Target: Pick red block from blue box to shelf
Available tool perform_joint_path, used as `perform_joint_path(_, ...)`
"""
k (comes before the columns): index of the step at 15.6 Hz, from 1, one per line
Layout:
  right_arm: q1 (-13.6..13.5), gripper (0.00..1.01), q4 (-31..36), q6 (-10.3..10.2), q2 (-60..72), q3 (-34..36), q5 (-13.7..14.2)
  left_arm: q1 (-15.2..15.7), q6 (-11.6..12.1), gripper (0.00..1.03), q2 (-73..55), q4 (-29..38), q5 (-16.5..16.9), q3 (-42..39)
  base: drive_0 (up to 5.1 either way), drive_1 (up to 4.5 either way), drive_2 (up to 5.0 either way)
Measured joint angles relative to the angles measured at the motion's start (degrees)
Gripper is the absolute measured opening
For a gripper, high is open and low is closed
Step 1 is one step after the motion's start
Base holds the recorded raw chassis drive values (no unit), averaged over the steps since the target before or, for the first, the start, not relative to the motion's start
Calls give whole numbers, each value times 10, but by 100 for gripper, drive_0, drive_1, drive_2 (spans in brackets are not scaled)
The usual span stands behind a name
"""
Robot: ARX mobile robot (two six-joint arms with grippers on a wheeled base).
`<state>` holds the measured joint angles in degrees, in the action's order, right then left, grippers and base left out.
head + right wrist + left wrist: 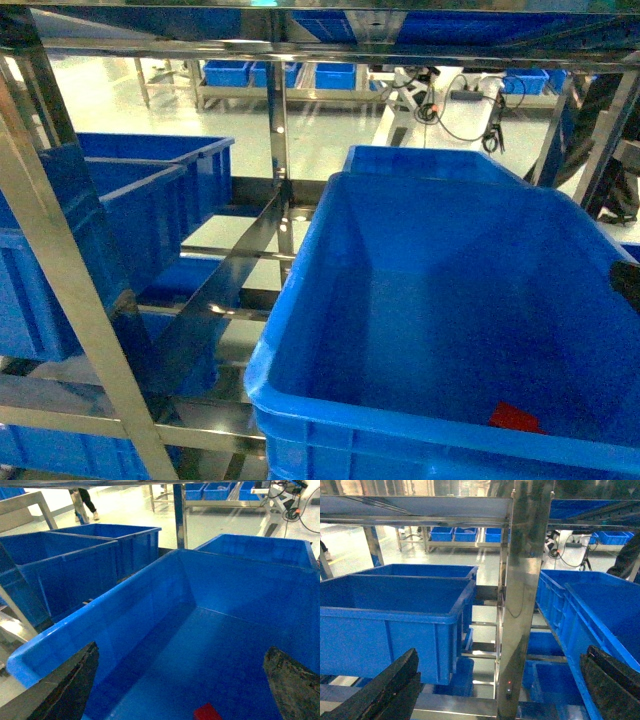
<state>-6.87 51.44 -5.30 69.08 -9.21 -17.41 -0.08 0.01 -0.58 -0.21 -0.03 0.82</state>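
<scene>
One red block (pixel 207 712) is lying flat on the floor of the big blue crate (pixel 150 595) on the shelf (pixel 283 130), below the right gripper (pixel 180 690); both jaws are gaping wide, holding nothing.

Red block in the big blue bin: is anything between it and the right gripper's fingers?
No. The right wrist view shows only bare blue bin floor between the red block and the open right gripper.
</scene>
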Motion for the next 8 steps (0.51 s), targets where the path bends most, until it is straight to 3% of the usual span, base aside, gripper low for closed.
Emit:
perform_joint_path(2,-5,98,-97,4,-139,21,28,0,0,98,0,0,0,0,0,0,0)
perform_joint_path(6,-5,98,-415,26,-519,21,123,0,0,98,0,0,0,0,0,0,0)
perform_joint_path(7,34,98,-499,33,-607,18,94,0,0,98,0,0,0,0,0,0,0)
perform_joint_path(8,85,98,-521,43,-628,17,89,0,0,98,0,0,0,0,0,0,0)
